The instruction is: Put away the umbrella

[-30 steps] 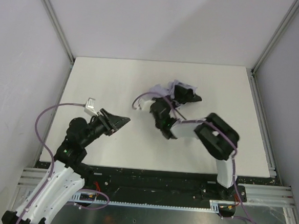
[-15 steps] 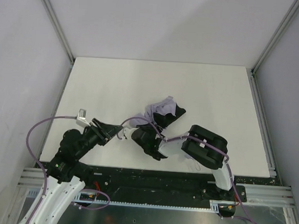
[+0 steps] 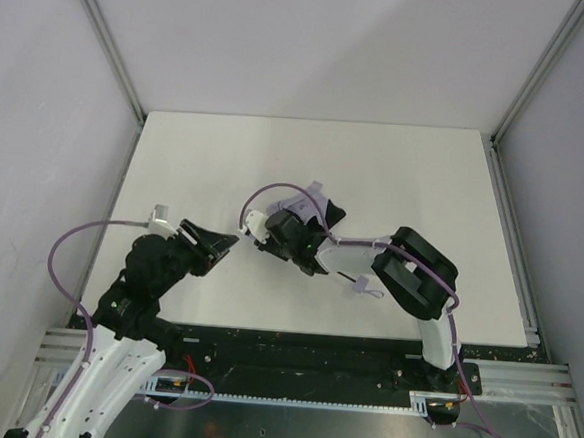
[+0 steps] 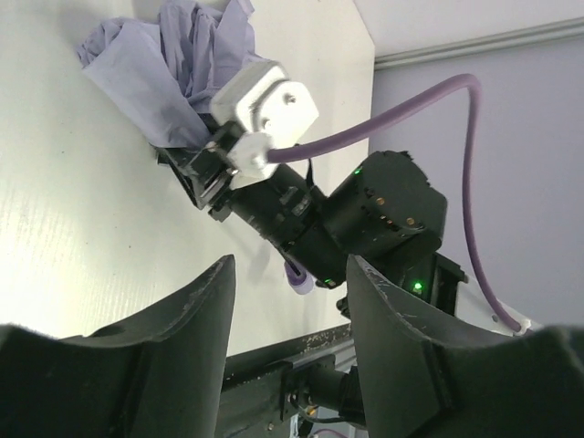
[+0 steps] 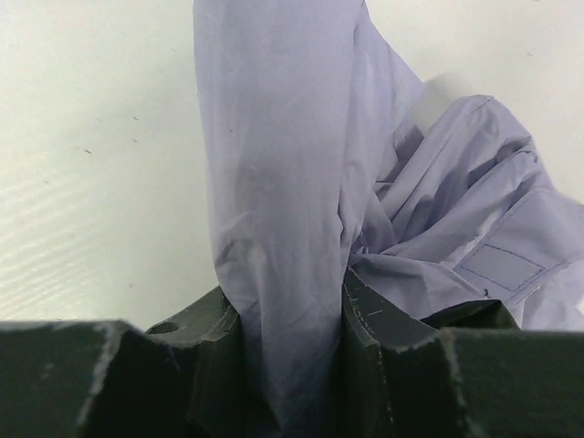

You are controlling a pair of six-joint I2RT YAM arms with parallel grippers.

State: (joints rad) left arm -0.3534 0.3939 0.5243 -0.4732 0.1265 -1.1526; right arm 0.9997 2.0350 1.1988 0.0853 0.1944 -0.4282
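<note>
The umbrella's pale lavender canopy [image 5: 301, 164] is bunched and crumpled, and one long fold of it runs down between the fingers of my right gripper [image 5: 292, 319], which is shut on it. From above, the right gripper [image 3: 322, 213] is at mid-table with the canopy [image 3: 312, 193] poking out behind it. The thin black shaft trails toward the right and ends in the small lavender handle [image 3: 355, 288] with its loop. My left gripper [image 3: 218, 245] stands open a little to the left of the right wrist, holding nothing. Past its fingers [image 4: 201, 310] I see the canopy [image 4: 173, 55] and the handle [image 4: 297, 279].
The white table [image 3: 196, 162] is enclosed by pale walls with metal corner posts. A black rail [image 3: 293, 347] runs along the near edge by the arm bases. Purple cables [image 3: 74, 249] loop from both wrists.
The right gripper has carried the umbrella from the table's middle toward the left and the near side, and the handle now trails on the table. The left gripper drew back, then returned close to it.
</note>
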